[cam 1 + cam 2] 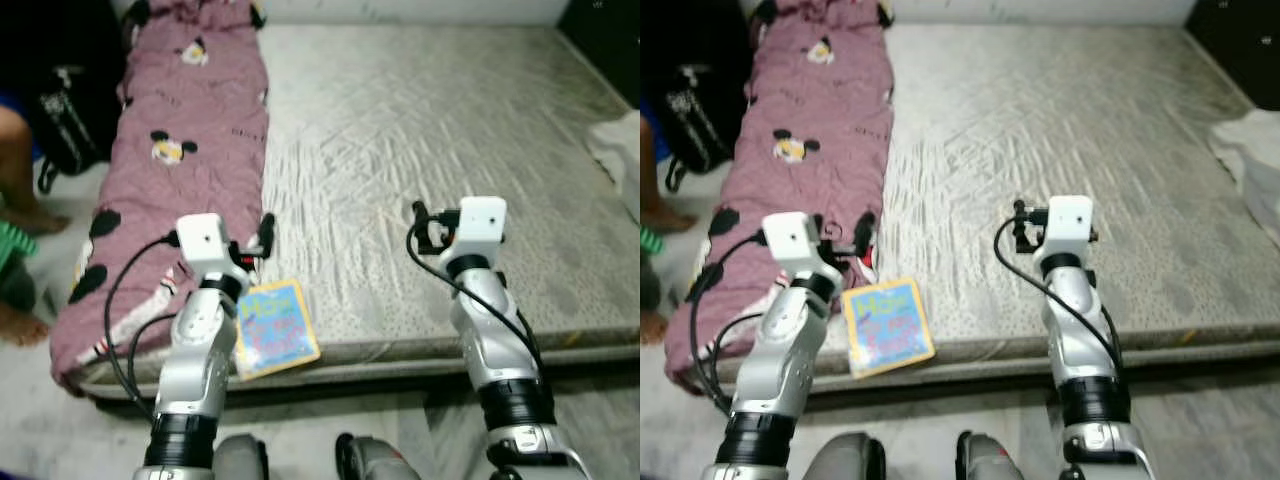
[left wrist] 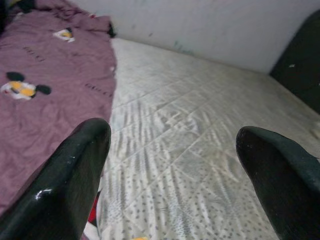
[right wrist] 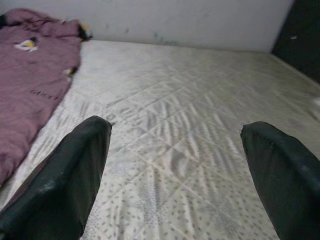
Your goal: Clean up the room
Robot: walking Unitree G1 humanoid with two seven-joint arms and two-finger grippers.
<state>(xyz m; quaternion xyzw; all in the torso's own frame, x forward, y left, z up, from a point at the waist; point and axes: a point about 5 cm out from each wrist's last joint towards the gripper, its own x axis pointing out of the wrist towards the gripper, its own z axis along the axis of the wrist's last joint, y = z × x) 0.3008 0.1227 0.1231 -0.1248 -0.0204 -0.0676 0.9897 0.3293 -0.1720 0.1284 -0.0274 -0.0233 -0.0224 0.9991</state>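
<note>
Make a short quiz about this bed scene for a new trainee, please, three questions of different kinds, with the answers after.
1. True or false: the book lies at the near edge of the mattress, by the left arm.
2. Multiple choice: what covers the left side of the mattress? A) a white towel B) a pink blanket with cartoon mice C) a black bag
3. Short answer: are the left gripper and the right gripper open or shut, and do they hold anything?

Key
1. True.
2. B.
3. Both open, fingers wide apart over the mattress, holding nothing.
</note>
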